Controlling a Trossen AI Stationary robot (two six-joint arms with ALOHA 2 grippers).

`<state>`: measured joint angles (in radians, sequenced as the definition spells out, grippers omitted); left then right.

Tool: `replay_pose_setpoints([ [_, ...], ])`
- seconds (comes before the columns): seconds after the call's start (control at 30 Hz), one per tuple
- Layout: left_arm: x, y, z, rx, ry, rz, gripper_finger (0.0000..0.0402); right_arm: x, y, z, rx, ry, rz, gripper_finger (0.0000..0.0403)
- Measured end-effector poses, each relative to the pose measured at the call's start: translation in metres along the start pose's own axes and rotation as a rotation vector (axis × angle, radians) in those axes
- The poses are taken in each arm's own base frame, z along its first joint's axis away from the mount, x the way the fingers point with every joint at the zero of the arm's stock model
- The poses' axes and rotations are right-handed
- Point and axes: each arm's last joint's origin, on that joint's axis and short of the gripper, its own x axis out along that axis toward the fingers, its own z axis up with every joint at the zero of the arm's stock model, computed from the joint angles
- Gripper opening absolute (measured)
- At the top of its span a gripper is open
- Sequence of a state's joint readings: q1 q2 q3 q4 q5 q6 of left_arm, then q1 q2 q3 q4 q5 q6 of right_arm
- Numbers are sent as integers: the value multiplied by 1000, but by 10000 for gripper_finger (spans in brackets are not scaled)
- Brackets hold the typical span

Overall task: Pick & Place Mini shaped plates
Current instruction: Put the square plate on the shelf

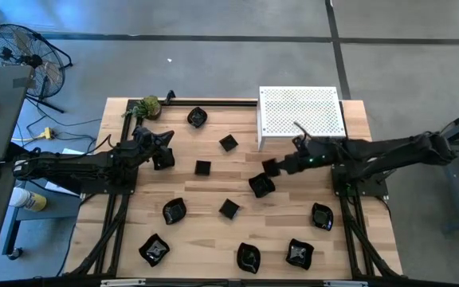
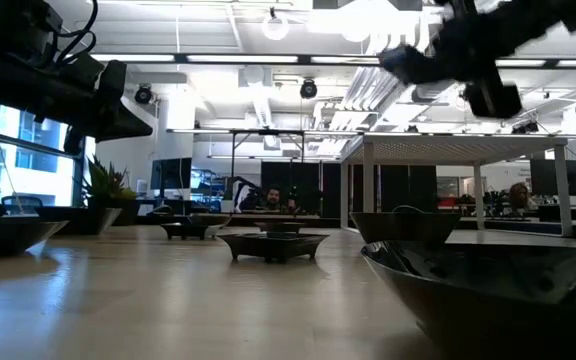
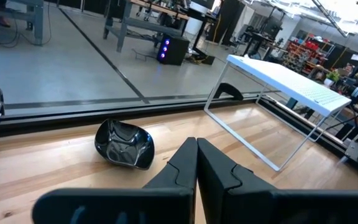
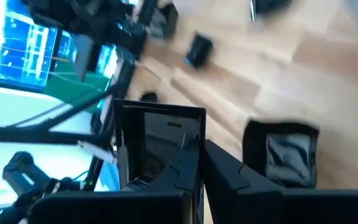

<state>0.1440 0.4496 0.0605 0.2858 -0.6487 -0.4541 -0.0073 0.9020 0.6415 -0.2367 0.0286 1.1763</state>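
Observation:
Several small glossy black plates lie scattered on the wooden table (image 1: 213, 231), among them a wavy one (image 1: 196, 118) at the far side and a square one (image 1: 229, 208) in the middle. My right gripper (image 1: 279, 165) hangs above the table's middle right, shut on a square plate (image 1: 268, 167); the low view shows it (image 2: 413, 62) high above the table top. My left gripper (image 1: 166, 143) hovers at the far left with its fingers (image 3: 185, 165) shut and nothing between them. The wavy plate (image 3: 124, 143) sits on its base ahead of it. My right gripper (image 4: 199, 152) holds the square plate (image 4: 157, 140) by one side wall (image 4: 188, 143), pinched between its two fingers. The plate is lifted clear of the table and sits tilted in the hold, its hollow turned toward the wrist camera.
A white perforated rack (image 1: 301, 112) stands on thin legs at the far right corner, just beyond my right gripper. A green leafy ball (image 1: 148, 106) rests at the far left edge. Another square plate (image 1: 261, 185) lies below the right arm. Bare wood shows mid-table, left of centre.

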Motion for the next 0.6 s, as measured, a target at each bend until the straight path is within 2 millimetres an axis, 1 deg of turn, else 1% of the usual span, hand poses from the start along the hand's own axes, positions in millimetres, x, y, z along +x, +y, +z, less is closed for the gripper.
replay_pose_setpoints([
  [0.1,0,0,0,1,1,1,1,-13,18,17,-18,-66,-21,13],
  [0.17,0,0,0,1,1,0,1,-22,26,30,-13,-117,-38,13],
  [0.23,0,0,0,1,1,0,1,-30,31,45,-4,-172,-51,13],
  [0.3,0,0,0,1,1,0,1,-38,31,60,1,-224,-74,13],
  [0.4,0,0,0,1,2,-2,1,-47,21,82,-4,-288,-124,13],
  [0.6,0,0,0,1,2,-2,1,-55,-12,126,33,-373,-199,13],
])
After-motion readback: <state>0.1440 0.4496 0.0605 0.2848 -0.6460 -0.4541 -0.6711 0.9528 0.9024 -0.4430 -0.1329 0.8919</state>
